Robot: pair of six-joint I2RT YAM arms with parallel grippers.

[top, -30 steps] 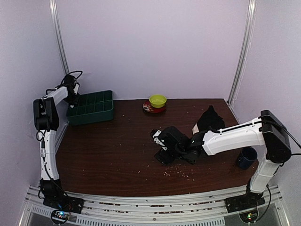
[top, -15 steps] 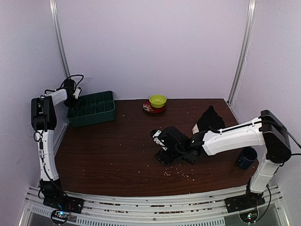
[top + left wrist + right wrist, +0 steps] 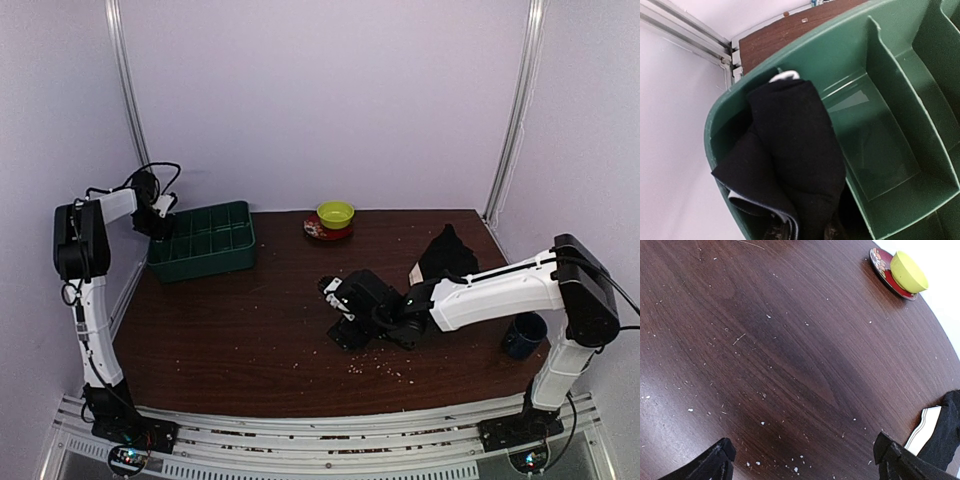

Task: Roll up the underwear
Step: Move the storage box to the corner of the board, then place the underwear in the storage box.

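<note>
Underwear pinched by outstretched left pincer at tray corner; right pincer spread.

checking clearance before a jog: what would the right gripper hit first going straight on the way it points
Probably the table: the right gripper tilts down at its bare wood, nothing between, though depth is unclear.

Green compartment tray at the table's back left, yellow-green bowl on red saucer, dark mug far right.
</note>
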